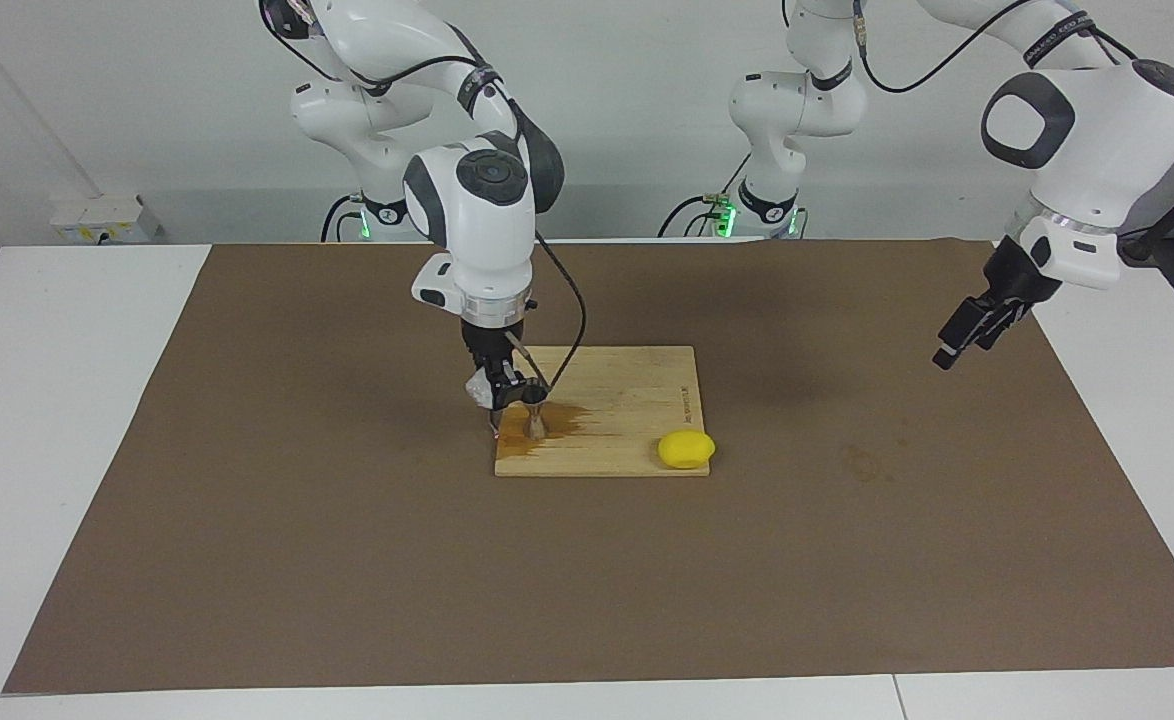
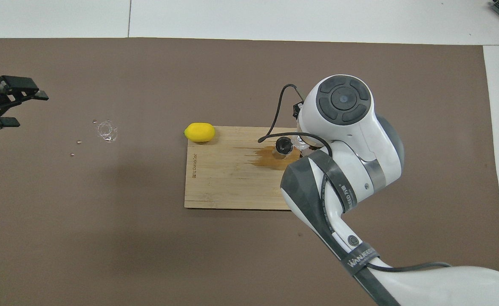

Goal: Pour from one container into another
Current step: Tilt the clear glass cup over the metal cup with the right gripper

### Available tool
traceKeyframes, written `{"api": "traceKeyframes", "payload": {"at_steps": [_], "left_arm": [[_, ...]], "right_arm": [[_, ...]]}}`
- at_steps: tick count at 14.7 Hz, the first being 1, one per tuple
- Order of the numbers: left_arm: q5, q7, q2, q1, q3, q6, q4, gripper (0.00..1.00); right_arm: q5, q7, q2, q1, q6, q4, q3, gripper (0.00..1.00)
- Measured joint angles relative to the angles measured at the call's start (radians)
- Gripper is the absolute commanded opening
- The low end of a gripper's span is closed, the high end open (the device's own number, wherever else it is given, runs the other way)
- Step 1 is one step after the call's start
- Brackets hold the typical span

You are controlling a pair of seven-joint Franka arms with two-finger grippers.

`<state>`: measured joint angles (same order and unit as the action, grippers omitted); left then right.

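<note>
**Spill risk at the jigger**

Watch the wet patch (image 1: 557,420) on the cutting board (image 1: 637,400): liquid already lies around the steel jigger (image 1: 536,420), so you risk missing its narrow mouth again or knocking it over. Your right gripper (image 1: 495,392) points straight down, clamped on the tilted clear ribbed cup (image 1: 480,389) just beside the jigger. The lemon (image 1: 686,449) sits at the board's corner. Your left gripper (image 1: 967,335) is moving, fingers apart, over the mat (image 1: 247,500).

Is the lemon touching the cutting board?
Touching. In the facing view the lemon overlaps the corner of the cutting board; in the overhead view it sits on the board's corner edge with no gap.
</note>
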<state>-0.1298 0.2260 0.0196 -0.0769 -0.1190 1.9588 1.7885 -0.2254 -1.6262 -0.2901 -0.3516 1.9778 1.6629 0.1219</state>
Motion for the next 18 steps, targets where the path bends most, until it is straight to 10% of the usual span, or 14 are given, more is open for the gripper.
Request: {"api": "traceKeyframes", "payload": {"at_steps": [10, 18], "left_arm": [[0.104, -0.249, -0.039, 0.064, 0.125, -0.431, -0.195, 1.0], [0.104, -0.249, -0.061, 0.071, 0.128, -0.466, -0.209, 1.0]], "right_arm": [[-0.173, 0.0, -0.024, -0.056, 0.005, 0.007, 0.001, 0.0], [-0.334, 0.0, -0.024, -0.105, 0.006, 0.04, 0.001, 0.0]]}}
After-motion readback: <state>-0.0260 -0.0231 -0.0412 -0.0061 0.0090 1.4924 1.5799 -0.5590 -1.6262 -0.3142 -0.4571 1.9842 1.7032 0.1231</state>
